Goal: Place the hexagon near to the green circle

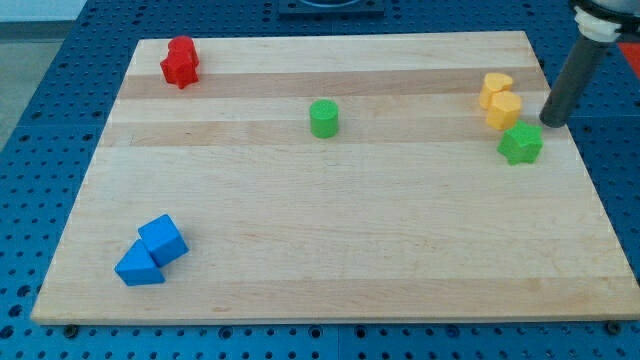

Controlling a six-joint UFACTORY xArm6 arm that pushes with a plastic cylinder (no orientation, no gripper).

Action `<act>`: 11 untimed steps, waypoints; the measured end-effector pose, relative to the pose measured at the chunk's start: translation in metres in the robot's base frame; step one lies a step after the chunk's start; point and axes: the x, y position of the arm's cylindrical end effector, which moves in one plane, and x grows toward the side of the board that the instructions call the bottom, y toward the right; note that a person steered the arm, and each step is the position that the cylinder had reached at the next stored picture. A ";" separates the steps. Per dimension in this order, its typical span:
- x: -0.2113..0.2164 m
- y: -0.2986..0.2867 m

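One yellow hexagon (503,109) just left of my tip (551,122); no fingers, only rod. Push steadily left toward green circle (324,118), avoid green star (521,144).

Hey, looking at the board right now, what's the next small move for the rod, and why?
Probably nudge my tip toward the view's left, into the yellow hexagon block. My tip sits just at its right, and the green circle block lies far to the view's left at about the same height. The green star-like block sits just below that path.
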 end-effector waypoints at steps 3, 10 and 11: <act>-0.008 -0.046; -0.044 -0.231; -0.046 -0.267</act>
